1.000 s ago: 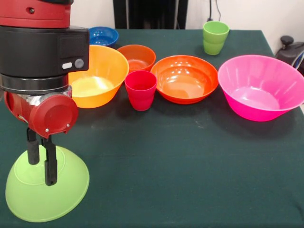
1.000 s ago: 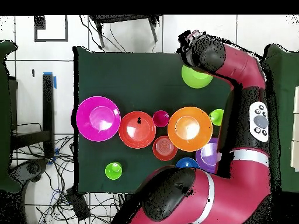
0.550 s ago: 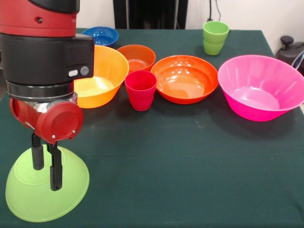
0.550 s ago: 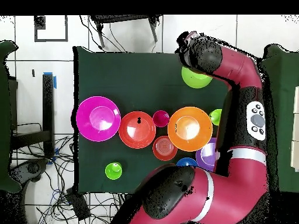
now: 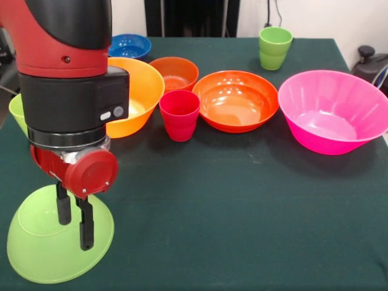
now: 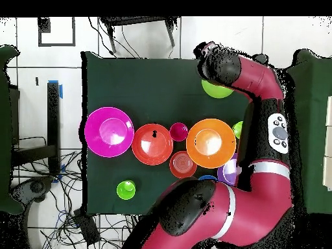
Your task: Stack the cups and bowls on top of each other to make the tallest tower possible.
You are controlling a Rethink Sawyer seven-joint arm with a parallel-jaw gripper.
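Note:
A lime green bowl (image 5: 45, 251) lies rim-down at the near left of the table; from above, the lime green bowl (image 6: 216, 91) is partly under the arm. My gripper (image 5: 74, 233) hangs open just over its right slope, with nothing between the fingers. The other bowls stand rim-up in a row: blue (image 5: 130, 44), yellow-orange (image 5: 138, 90), small dark orange (image 5: 176, 71), medium orange (image 5: 236, 100) and pink (image 5: 333, 112). A red cup (image 5: 180, 115) stands before them. One green cup (image 5: 274, 47) is far back, another (image 5: 16, 112) peeks out behind the arm. The purple bowl (image 6: 229, 174) shows only from above.
The arm's black and red wrist (image 5: 73, 103) covers part of the yellow-orange bowl. In the front view, dark green cloth (image 5: 242, 212) stretches across the near side, right of the lime bowl. A black object (image 5: 370, 60) sits off the table's right edge.
The arm has shifted right and down, carrying the open gripper from the lime bowl's top to its right slope. No bowl or cup has moved.

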